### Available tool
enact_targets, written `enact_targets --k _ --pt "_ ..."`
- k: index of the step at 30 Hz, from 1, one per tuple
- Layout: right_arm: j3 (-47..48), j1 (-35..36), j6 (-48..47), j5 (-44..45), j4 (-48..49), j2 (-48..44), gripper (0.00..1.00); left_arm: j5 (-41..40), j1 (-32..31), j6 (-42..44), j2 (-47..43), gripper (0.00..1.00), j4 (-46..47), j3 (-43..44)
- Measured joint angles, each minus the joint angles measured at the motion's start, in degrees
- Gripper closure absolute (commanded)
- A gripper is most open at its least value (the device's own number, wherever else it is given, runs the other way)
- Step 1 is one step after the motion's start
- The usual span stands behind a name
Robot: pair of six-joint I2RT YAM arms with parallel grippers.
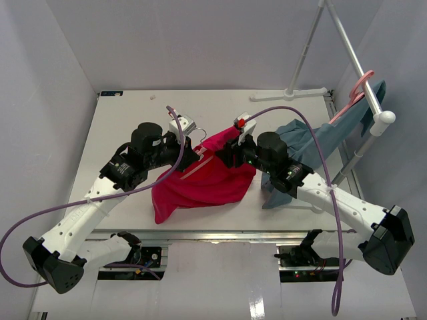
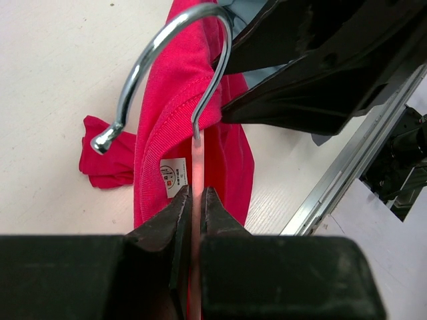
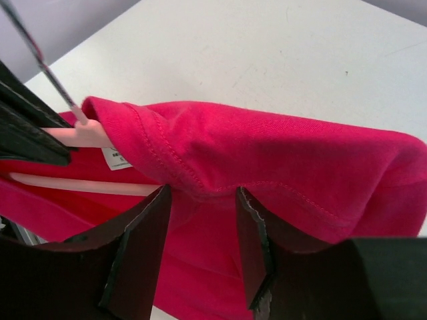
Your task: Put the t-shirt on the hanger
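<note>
The crimson t-shirt (image 1: 200, 181) lies bunched mid-table, partly draped over the pale-pink hanger (image 1: 194, 167). In the left wrist view my left gripper (image 2: 195, 195) is shut on the hanger (image 2: 197, 163) at its pink neck, just below the metal hook (image 2: 167, 40). The t-shirt (image 2: 157, 133) hangs behind it with its white label (image 2: 173, 175) showing. My right gripper (image 3: 202, 193) is open, its jaws spread under a folded hem of the t-shirt (image 3: 280, 153), beside the hanger (image 3: 77, 135). Fabric lies over and between the fingertips, unpinched.
A blue-grey garment (image 1: 313, 143) hangs from another pink hanger (image 1: 357, 90) on the silver-white rack pole (image 1: 353, 47) at the right. The rack's foot (image 1: 293, 93) stands at the back. The table's metal front rail (image 2: 347, 167) runs close by, and both arms crowd the middle.
</note>
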Motion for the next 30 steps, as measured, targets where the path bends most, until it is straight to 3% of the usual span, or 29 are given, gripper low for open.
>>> enact_targets --k 4,5,30 --pt "0.0 0.1 0.5 0.0 0.4 1.7 0.90 0.0 0.0 0.0 0.0 1.00 0.0 0.0" --pt "0.0 0.1 0.6 0.0 0.6 2.0 0.92 0.1 0.0 0.0 0.0 1.00 0.0 0.0" --pt "4.0 0.0 -4.5 13.7 -4.0 -0.9 0.92 -1.8 0.0 0.7 -0.1 1.00 -1.1 0.0"
